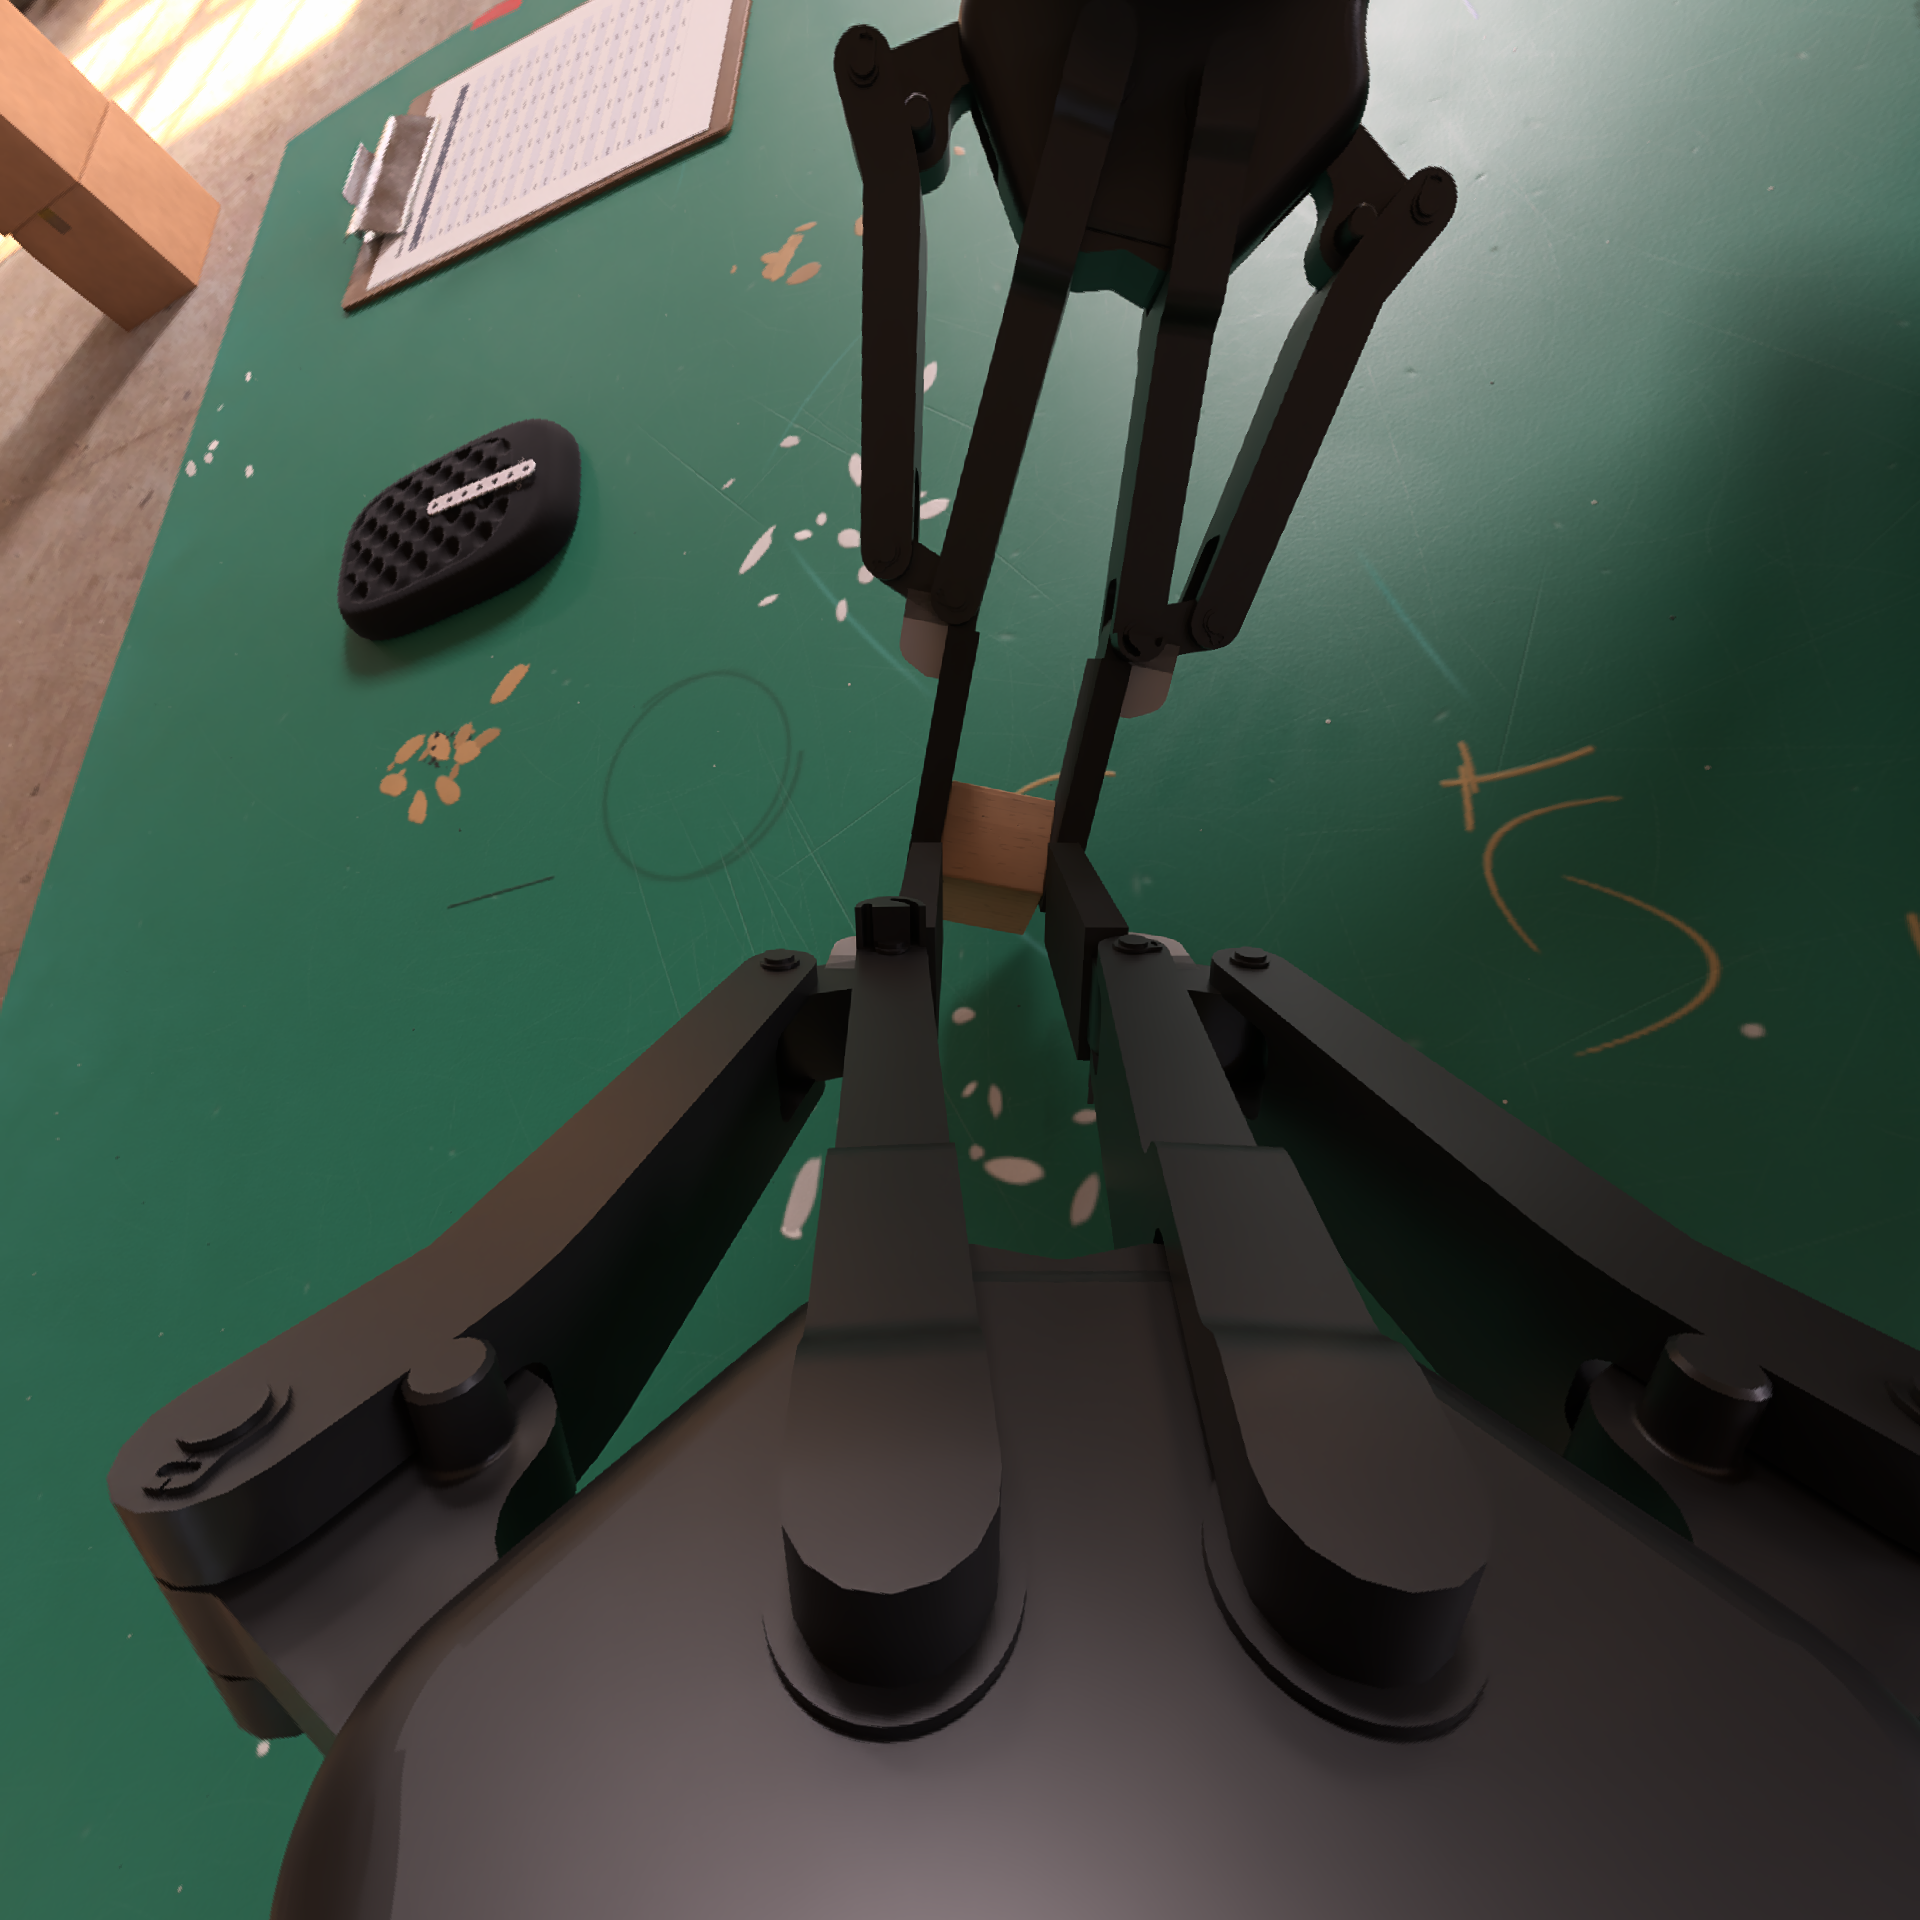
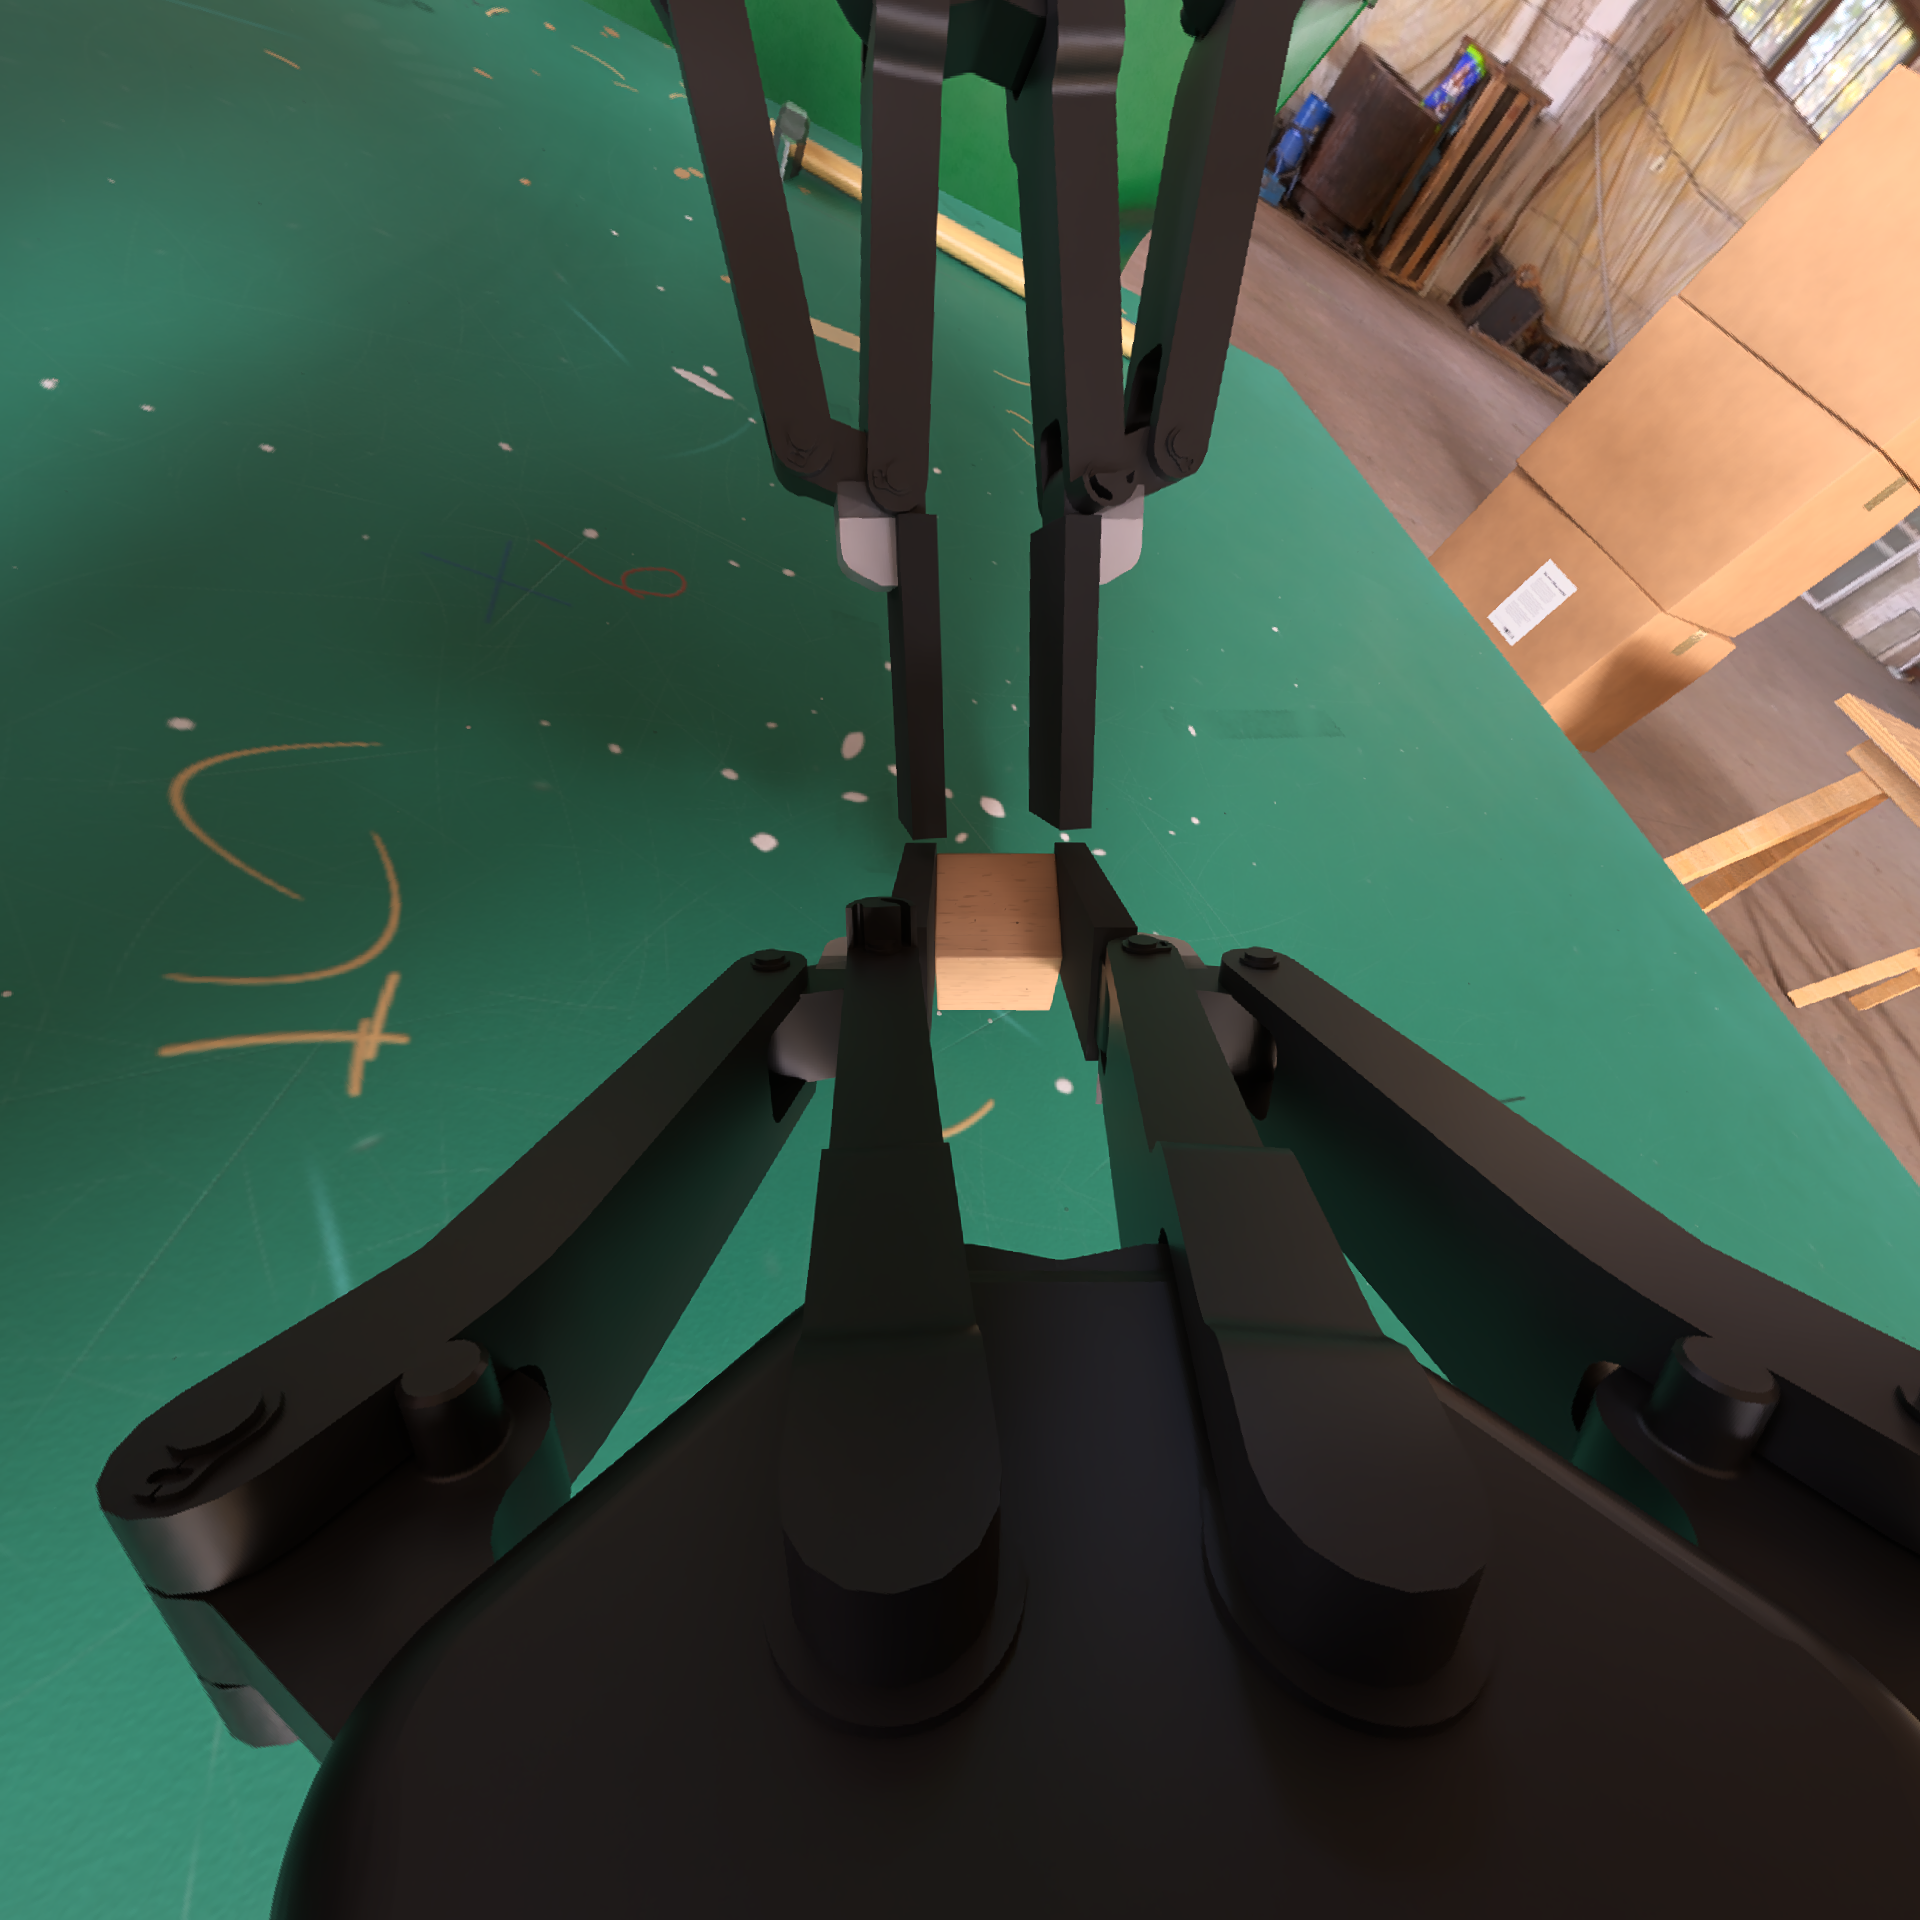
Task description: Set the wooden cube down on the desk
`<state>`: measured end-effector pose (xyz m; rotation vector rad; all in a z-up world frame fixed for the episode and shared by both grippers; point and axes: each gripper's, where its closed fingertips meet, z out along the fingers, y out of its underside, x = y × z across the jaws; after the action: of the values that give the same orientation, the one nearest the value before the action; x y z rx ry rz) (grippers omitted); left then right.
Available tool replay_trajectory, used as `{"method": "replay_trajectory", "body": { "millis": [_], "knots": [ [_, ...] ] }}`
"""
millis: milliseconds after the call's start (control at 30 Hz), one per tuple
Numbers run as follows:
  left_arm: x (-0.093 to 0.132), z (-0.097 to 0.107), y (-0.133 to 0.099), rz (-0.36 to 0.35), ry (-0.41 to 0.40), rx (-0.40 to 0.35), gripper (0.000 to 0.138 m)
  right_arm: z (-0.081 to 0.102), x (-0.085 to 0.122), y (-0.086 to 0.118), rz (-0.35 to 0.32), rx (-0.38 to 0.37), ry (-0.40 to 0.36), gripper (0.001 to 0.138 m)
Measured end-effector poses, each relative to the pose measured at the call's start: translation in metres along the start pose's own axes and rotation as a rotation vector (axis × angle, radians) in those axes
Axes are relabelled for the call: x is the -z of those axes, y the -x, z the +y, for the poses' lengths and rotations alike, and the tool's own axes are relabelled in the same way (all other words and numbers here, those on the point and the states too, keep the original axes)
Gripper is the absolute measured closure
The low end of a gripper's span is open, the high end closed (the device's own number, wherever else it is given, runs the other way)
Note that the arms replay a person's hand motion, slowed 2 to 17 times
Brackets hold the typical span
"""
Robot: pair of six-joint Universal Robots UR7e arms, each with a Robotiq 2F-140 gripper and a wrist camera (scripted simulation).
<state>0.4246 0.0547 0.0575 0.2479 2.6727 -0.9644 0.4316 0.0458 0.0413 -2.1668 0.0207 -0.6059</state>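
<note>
The wooden cube (image 2: 995,935) sits between the fingers of my right gripper (image 2: 995,871), which is shut on it and holds it a little above the green desk (image 2: 416,644). My left gripper (image 2: 992,826) faces it from the far side. Its fingers stand about a cube's width apart and their tips stop just short of the cube, with nothing between them. In the left wrist view the cube (image 1: 992,852) shows between the fingers of the right gripper (image 1: 997,831), just beyond the tips of my left gripper (image 1: 992,925).
A clipboard (image 1: 561,135) and a black perforated pad (image 1: 457,530) lie on the desk (image 1: 312,1039). A hammer (image 2: 966,244) lies behind the left gripper. The desk edge (image 2: 1558,727) runs on the right, with cardboard boxes (image 2: 1714,468) and a wooden trestle (image 2: 1818,821) beyond it.
</note>
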Motion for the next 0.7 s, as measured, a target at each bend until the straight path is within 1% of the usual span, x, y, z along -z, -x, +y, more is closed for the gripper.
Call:
{"method": "replay_trajectory", "body": {
  "millis": [700],
  "knots": [
    [-0.0046,-0.0004,0.0016,-0.005,-0.008,0.030,0.112,0.0052,0.0007,-0.0016,0.002,-0.006,0.027,0.109]
  ]
}}
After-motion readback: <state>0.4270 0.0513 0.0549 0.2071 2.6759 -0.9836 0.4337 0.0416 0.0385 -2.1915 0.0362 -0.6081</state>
